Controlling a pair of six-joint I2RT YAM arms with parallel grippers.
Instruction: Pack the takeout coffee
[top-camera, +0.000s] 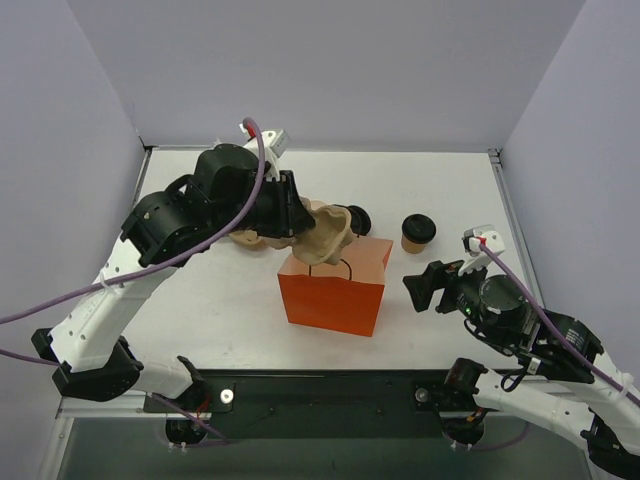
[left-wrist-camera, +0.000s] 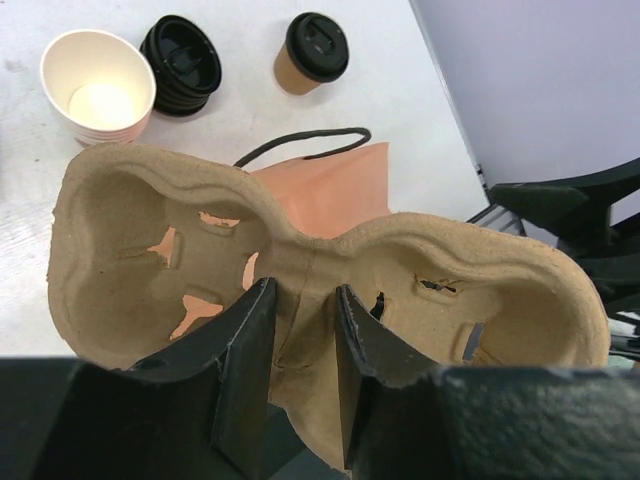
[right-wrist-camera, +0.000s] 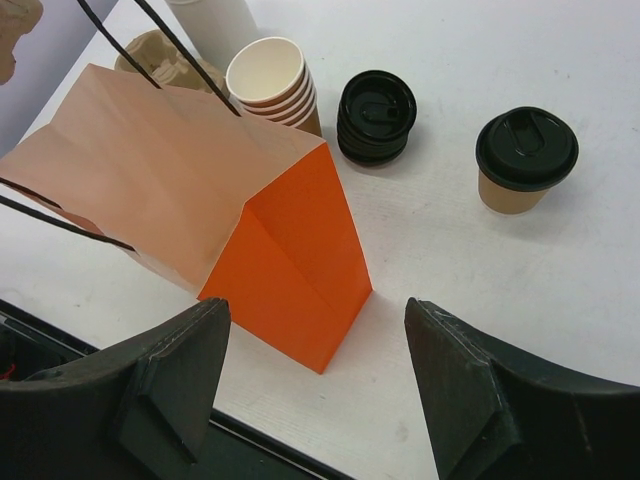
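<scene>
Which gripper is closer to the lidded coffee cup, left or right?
Right. The right gripper is open just near-side of the takeout coffee; the left gripper holds the cup carrier over the bag, farther away.

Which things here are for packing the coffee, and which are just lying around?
For the job: tan paper cup with black lid, orange paper bag, brown pulp cup carrier.
Lying about: stack of lidless tan cups, pile of black plastic lids.
</scene>
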